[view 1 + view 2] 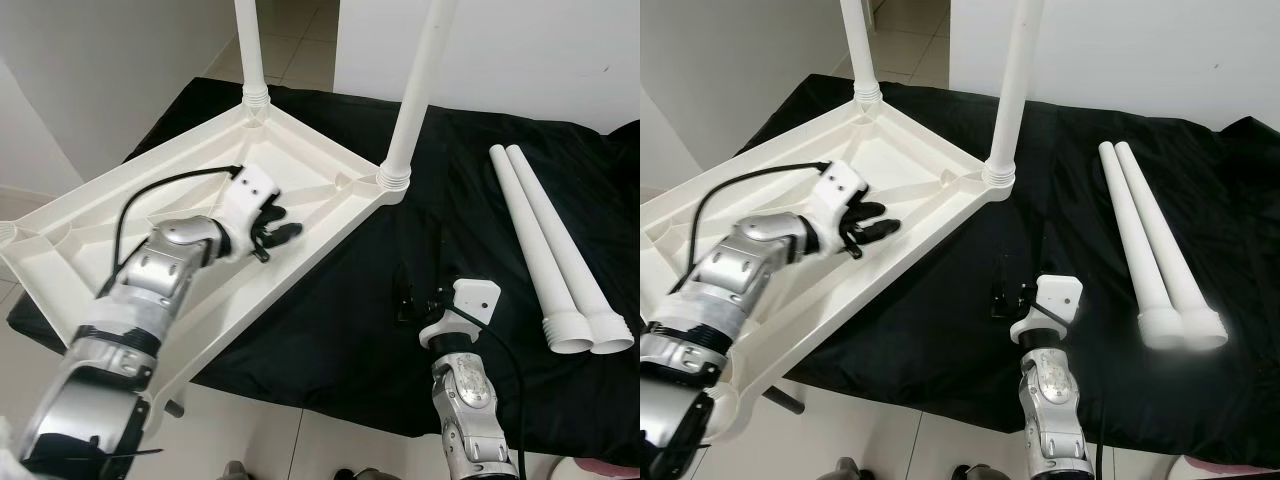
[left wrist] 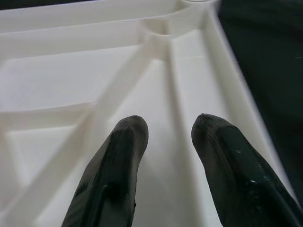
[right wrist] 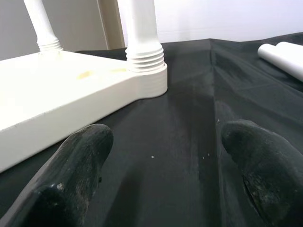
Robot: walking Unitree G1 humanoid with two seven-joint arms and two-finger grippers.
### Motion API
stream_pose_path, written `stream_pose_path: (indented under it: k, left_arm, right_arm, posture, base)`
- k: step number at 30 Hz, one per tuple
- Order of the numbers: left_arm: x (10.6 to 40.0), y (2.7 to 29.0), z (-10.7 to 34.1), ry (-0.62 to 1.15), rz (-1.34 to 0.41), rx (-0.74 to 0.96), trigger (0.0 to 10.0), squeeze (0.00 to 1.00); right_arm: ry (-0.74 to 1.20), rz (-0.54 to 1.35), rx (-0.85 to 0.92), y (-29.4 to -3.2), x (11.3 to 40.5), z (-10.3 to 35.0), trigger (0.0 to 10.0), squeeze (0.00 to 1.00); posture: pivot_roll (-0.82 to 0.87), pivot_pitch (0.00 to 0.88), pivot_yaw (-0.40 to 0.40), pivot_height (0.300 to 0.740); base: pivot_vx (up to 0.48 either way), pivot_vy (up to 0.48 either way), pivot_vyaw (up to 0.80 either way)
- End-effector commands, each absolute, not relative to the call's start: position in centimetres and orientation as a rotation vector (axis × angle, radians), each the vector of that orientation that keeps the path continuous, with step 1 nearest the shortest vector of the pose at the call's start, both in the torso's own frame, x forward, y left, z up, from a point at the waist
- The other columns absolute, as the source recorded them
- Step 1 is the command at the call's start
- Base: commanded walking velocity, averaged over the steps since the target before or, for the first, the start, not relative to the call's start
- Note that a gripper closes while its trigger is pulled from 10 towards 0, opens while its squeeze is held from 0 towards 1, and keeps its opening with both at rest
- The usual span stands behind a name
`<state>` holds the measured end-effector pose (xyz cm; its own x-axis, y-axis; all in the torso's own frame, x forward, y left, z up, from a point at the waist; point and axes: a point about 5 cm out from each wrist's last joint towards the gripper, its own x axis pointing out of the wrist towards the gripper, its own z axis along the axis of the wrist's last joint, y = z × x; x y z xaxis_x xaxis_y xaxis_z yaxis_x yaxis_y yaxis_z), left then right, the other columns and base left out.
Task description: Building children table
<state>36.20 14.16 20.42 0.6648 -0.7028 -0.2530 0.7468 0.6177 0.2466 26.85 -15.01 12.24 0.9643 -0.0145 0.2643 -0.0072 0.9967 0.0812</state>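
done: two legs point(image 1: 415, 90) screwed into upturned tabletop point(image 1: 90, 215) | left: two loose legs point(image 1: 545, 250) at 3 o'clock | left gripper point(image 1: 275, 232) parted, empty, over tabletop | right gripper point(image 1: 405, 300) wide apart, empty, above black cloth point(image 1: 340, 320)

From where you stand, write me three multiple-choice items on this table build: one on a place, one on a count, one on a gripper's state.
1. Where do the two loose table legs lie?
A. inside the upturned tabletop
B. on the black cloth, on the robot's right
C. on the tiled floor

2. How many legs already stand in the upturned white tabletop?
A. two
B. four
C. none

3. How is the left gripper?
A. shut on a table leg
B. open over the tabletop's ribbed underside
C. shut on the cloth

Key: 1 B, both lie side by side on the black cloth. 2 A, one fitted leg and another fitted leg rise from far corners. 3 B, the left wrist view shows its fingers apart, nothing between.
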Motion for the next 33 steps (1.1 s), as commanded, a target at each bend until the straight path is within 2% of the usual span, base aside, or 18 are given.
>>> stream_pose_path:
  k: [1,5,7,15,25,33]
  left_arm:
    - [35.9,15.4,20.2,0.152,-0.851,0.369,10.0,0.0]
    - [35.9,16.7,20.1,0.175,-0.819,0.378,10.0,0.0]
    - [35.5,18.5,19.6,0.223,-0.789,0.401,10.0,0.0]
    - [33.8,20.3,17.9,0.304,-0.804,0.47,10.0,0.0]
    - [31.0,20.2,15.9,0.394,-0.954,0.498,10.0,0.0]
    - [28.6,17.4,14.5,0.431,-1.088,0.493,10.0,0.0]
  right_arm:
    - [-0.267,-0.011,0.08,-15.1,26.9,12.1,10.0,0.0]
    - [-0.269,-0.012,0.079,-15.2,26.9,12.1,10.0,0.0]
    - [-0.267,-0.011,0.076,-15.2,26.9,12.0,10.0,0.0]
    - [-0.266,-0.005,0.067,-15.4,26.9,12.0,10.0,0.0]
    - [-0.266,-0.001,0.061,-15.5,27.0,12.0,10.0,0.0]
    - [-0.267,0.01,0.058,-15.3,27.3,12.0,10.0,0.0]
  posture:
    - [0.01,0.108,0.015,0.74]
    - [0.01,0.112,0.011,0.74]
    - [0.01,0.113,0.008,0.74]
    - [0.01,0.111,0.001,0.74]
    - [0.01,0.104,-0.002,0.74]
    - [0.01,0.092,-0.004,0.74]
  base:
    - [0.0,0.0,0.0]
    - [0.0,0.0,0.0]
    - [0.0,0.0,0.0]
    - [0.0,0.0,0.0]
    - [0.0,0.0,0.0]
    - [0.0,0.0,0.0]
